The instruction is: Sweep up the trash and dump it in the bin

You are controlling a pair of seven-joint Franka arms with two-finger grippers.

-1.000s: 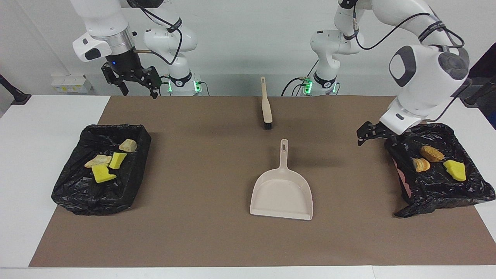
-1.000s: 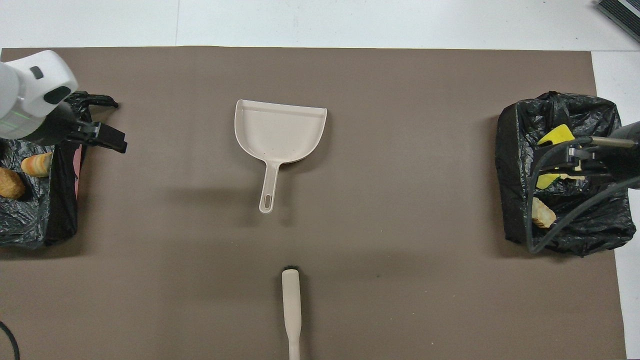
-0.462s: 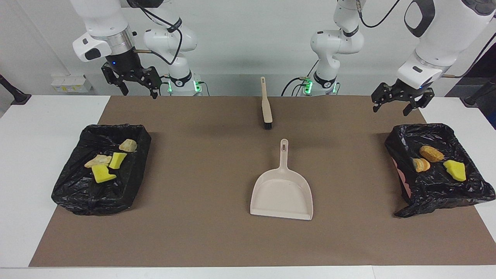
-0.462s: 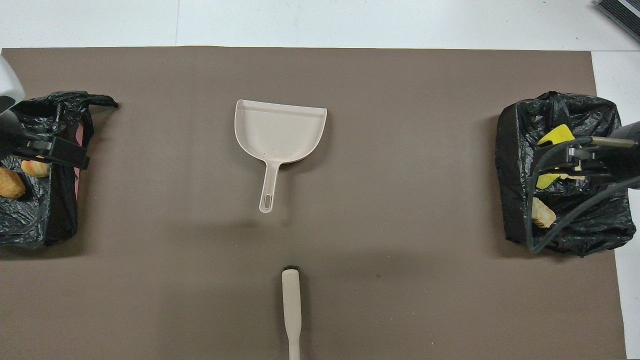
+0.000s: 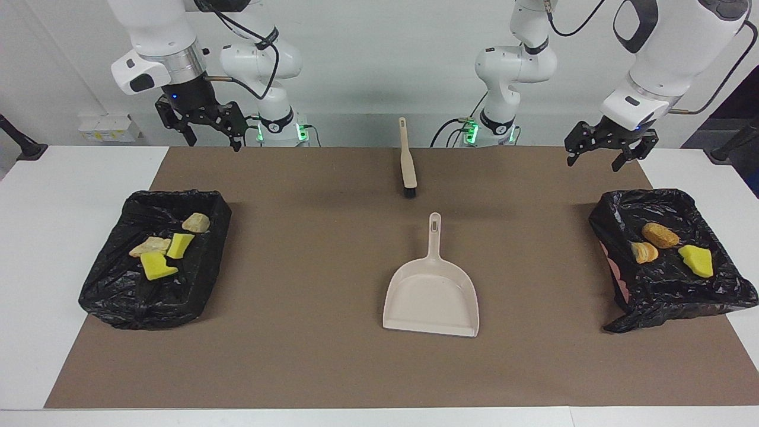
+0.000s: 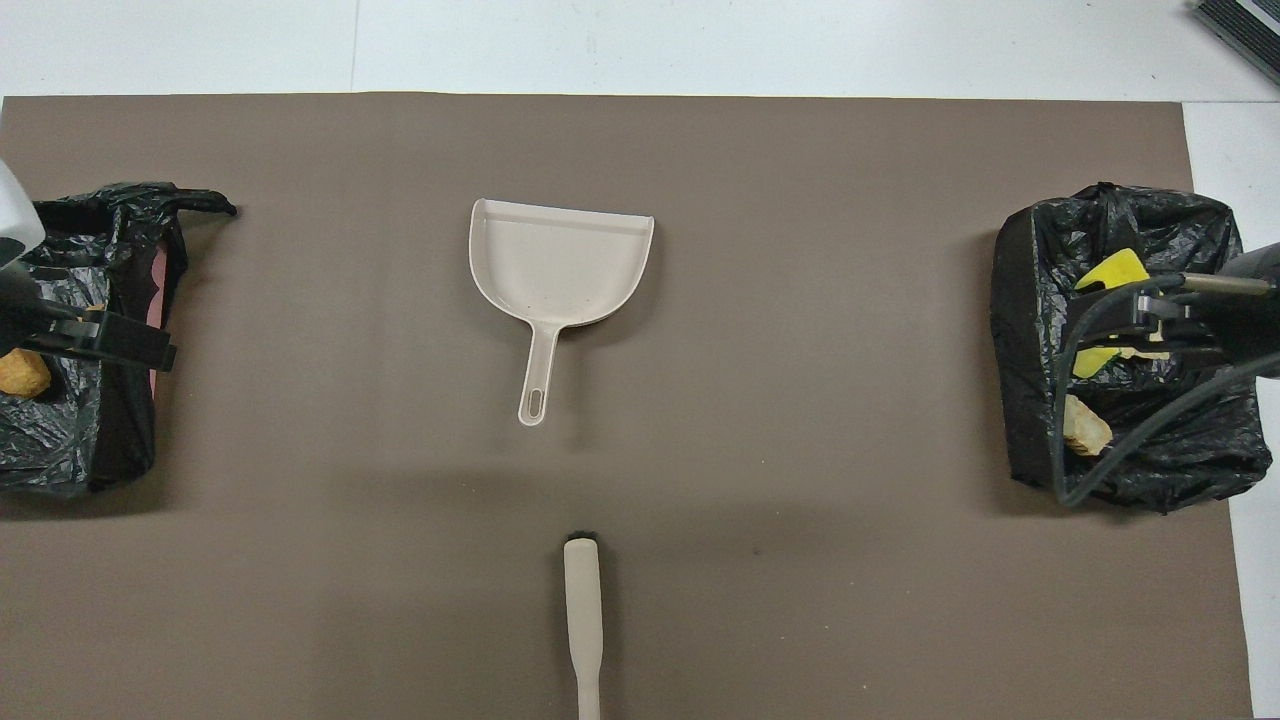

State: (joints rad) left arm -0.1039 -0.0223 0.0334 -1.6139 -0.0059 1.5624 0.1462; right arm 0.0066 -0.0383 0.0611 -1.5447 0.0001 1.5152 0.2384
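Trash sits in two black-lined bins, none on the mat. Bin at the right arm's end (image 5: pixel 155 258): two yellow sponge chunks (image 5: pixel 158 266) and two tan lumps (image 5: pixel 195 222) lying close together. Bin at the left arm's end (image 5: pixel 670 290): one yellow chunk (image 5: pixel 696 260) and two orange-brown lumps (image 5: pixel 661 235) side by side; in the overhead view one lump is covered by the gripper and the yellow chunk is out of frame.

Dustpan (image 5: pixel 431 296) lies flat mid-mat, pan empty, handle toward the robots. Brush (image 5: pixel 407 159) lies nearer the robots, apart from the dustpan, bristle end toward it.

Left gripper (image 5: pixel 603 150) hangs in the air over the mat edge by its bin, fingers apart, nothing between them. Right gripper (image 5: pixel 204 126) is raised near the bin at its own end; fingers appear spread, holding nothing.
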